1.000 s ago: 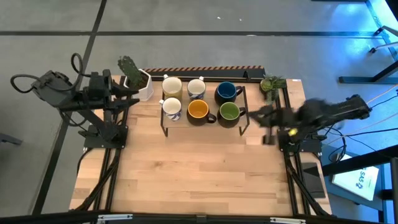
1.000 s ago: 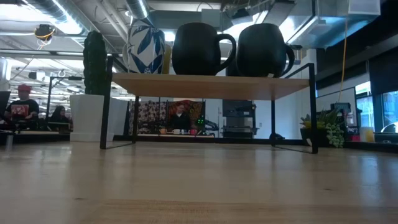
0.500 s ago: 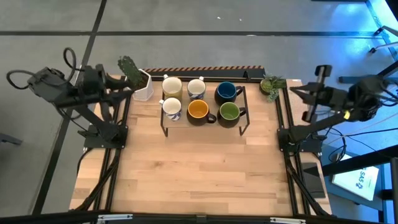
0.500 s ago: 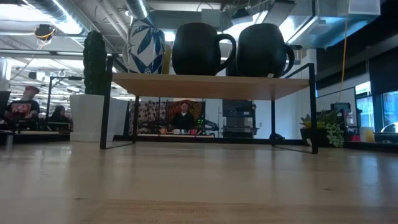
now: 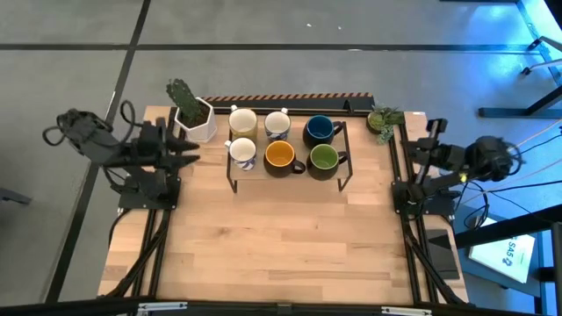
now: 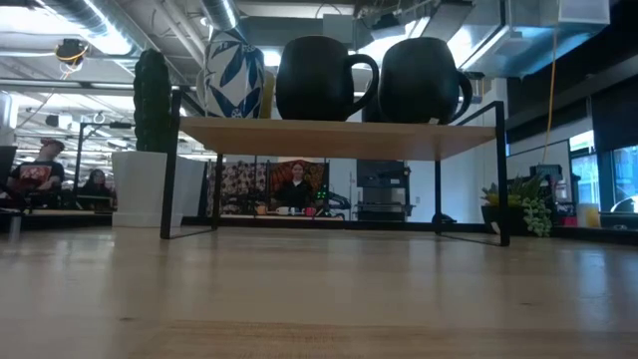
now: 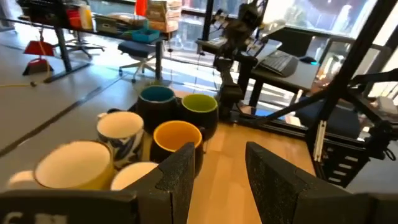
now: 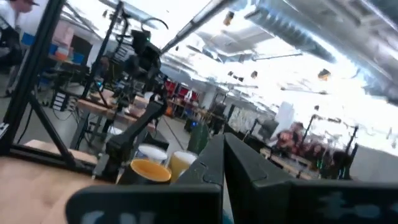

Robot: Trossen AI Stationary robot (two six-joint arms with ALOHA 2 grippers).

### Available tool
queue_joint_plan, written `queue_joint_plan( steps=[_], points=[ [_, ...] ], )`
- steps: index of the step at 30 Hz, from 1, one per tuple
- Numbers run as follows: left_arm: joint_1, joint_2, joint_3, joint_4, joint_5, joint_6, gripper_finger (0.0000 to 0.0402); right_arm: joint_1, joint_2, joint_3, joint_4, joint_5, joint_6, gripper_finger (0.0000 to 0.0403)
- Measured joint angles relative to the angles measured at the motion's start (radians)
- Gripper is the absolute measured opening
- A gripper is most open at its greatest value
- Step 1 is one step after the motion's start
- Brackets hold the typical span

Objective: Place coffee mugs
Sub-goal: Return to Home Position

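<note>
Six coffee mugs stand on a black-framed wooden rack [image 5: 345, 175] at the table's far middle: cream [image 5: 243, 121], white [image 5: 277, 123] and blue-lined [image 5: 320, 130] behind; blue-patterned [image 5: 242, 152], orange-lined [image 5: 279, 155] and green-lined [image 5: 323, 157] in front. My left gripper [image 5: 187, 150] hovers open at the table's left edge, pointing at the rack; its wrist view shows the mugs [image 7: 177, 134] past its own gripper [image 7: 221, 180]. My right gripper [image 5: 420, 147] is drawn back at the right edge, shut [image 8: 225, 163]. Neither touches a mug.
A cactus in a white hexagonal pot [image 5: 195, 118] stands left of the rack, close to my left gripper. A small leafy plant [image 5: 384, 118] sits at the far right corner. Bare wood [image 5: 281, 246] stretches from the rack to the near edge. People sit in the room behind.
My right arm has drawn back from beside the rack's right end, swinging toward the table's right edge, and now sits folded there. My left gripper has sunk lower beside the cactus pot. The mugs have stayed where they were.
</note>
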Motion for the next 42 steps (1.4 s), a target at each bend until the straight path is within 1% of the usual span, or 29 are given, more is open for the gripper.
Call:
queue_joint_plan(
  steps=[2, 4, 5, 8, 12, 16, 24, 30, 33, 37, 42],
  points=[
    [0.0, -0.029, -0.067, 0.047, 0.01, 0.003, 0.0137, 0.0, -0.053, -0.065, -0.005, 0.035, 0.03, 0.0001],
    [0.0, -0.063, -0.13, 0.107, 0.021, -0.002, 0.0137, 0.0, -0.096, -0.112, 0.0, 0.047, 0.057, 0.0001],
    [-0.001, -0.081, -0.158, 0.135, 0.029, -0.005, 0.0137, 0.0, -0.095, -0.124, 0.024, 0.056, 0.061, 0.0001],
    [-0.013, -0.152, -0.23, 0.201, 0.054, -0.006, 0.0137, 0.0, -0.095, -0.119, 0.017, 0.072, 0.059, 0.0001],
    [-0.025, -0.246, -0.331, 0.26, 0.046, 0.0, 0.0137, 0.0, -0.095, -0.12, -0.003, 0.091, 0.058, 0.0001],
    [-0.027, -0.325, -0.456, 0.314, 0.05, -0.01, 0.0137, 0.0, -0.095, -0.126, -0.008, 0.055, 0.072, 0.0001],
    [-0.027, -0.409, -0.675, 0.476, 0.078, -0.012, 0.0137, 0.0, -0.095, -0.207, -0.011, 0.083, 0.133, 0.0001],
    [-0.027, -0.461, -0.812, 0.578, 0.076, -0.005, 0.0137, 0.0, -0.095, -0.294, 0.078, 0.09, 0.17, 0.0001],
    [-0.027, -0.505, -0.893, 0.646, 0.081, -0.005, 0.0137, 0.0, -0.095, -0.33, 0.16, 0.076, 0.184, 0.0001],
    [-0.027, -0.585, -1.0, 0.741, 0.105, -0.004, 0.0137, 0.0, -0.095, -0.379, 0.195, 0.055, 0.2, 0.0001],
    [-0.027, -0.691, -1.099, 0.784, 0.148, -0.005, 0.0137, 0.0, -0.096, -0.436, 0.214, 0.056, 0.208, 0.0001]
  ],
)
